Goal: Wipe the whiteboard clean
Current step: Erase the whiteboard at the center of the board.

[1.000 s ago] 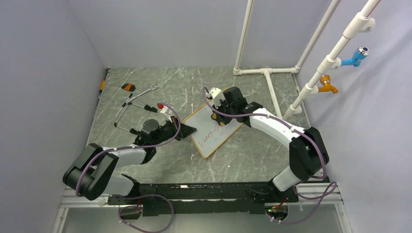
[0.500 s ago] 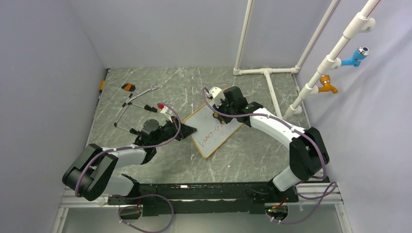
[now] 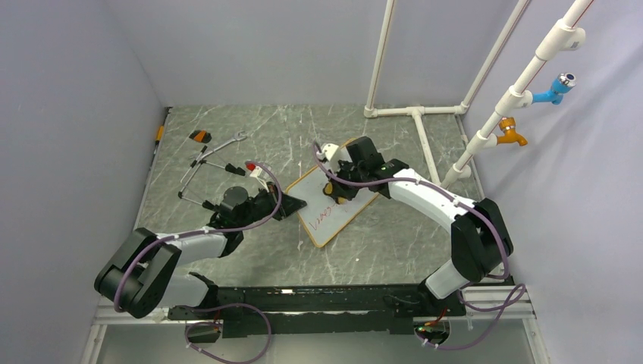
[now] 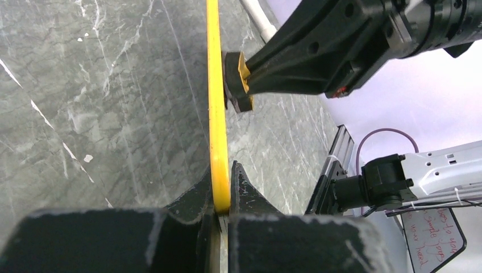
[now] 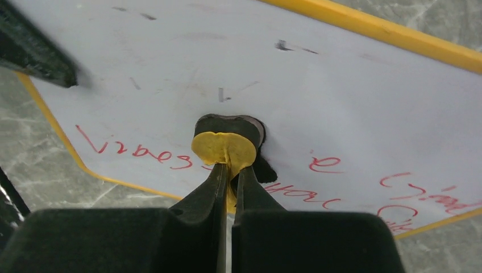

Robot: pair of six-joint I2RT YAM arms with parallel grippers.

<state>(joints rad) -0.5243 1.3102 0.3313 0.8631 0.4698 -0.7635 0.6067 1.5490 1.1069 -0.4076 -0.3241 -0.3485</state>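
The whiteboard is held up askew off the table, right under the right pincer and caught at the tips of the left pincer. The right pincer is shut tight on the yellow tab of a small eraser, whose dark pad sits against the white face just ahead of its fingertips. Beyond the tips the surface looks wiped, bar a few faint grey flecks. Red writing runs to the left of the fingers, and more scrawl sits to their right, all along the strip nearest the wrist. The left pincer is closed on the board's yellow frame, one finger on each side of the edge, so it pins the board while the other arm rubs. The job seems roughly half done. To finish cleanly, I would hold the pad flat with steady downward pressure and draw it back over the red lines in overlapping strokes. Stop short of the frame so the pad does not tip off. The clamp should stay firm, or the board may shift under the rubbing.
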